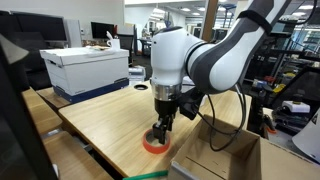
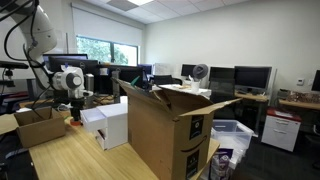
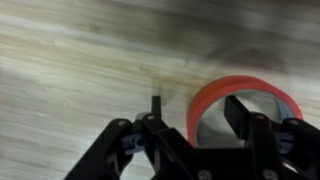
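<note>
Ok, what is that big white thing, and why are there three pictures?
It is a robot arm with a two-fingered gripper at its end. Two pictures come from cameras standing in the room; the blurry one comes from a camera on the arm's wrist, looking down past the black fingers. On the wooden table lie an orange-red ring, maybe a roll of tape, and a white box; a cardboard box stands nearby. The jaws stand apart, one finger outside the ring and one over its hole. Nothing is lifted yet.
</note>
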`<state>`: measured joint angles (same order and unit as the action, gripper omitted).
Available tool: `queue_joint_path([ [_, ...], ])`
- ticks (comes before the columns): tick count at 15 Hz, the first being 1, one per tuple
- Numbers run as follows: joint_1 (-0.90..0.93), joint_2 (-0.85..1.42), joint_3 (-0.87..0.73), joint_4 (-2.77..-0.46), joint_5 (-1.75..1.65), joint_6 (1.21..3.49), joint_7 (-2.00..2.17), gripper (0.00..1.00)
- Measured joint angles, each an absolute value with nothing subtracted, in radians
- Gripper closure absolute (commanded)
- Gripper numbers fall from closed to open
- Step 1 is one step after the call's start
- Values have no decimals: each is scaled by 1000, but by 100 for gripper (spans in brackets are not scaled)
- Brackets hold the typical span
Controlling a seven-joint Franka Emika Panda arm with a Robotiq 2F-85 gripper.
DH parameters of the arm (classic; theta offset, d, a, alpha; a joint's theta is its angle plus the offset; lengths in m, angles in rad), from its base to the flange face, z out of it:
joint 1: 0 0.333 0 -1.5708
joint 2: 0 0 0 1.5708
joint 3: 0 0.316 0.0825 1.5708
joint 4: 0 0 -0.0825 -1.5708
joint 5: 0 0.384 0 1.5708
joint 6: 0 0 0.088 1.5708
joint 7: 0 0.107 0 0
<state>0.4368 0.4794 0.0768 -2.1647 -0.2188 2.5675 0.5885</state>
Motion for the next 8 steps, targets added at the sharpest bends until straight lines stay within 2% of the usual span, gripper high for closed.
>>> queue_joint_path([
  [2, 438, 478, 81, -2164, -219, 2571, 589, 72],
  [4, 440, 477, 88, -2163, -219, 2578, 589, 88],
  [8, 448, 475, 90, -2163, -219, 2583, 589, 99],
])
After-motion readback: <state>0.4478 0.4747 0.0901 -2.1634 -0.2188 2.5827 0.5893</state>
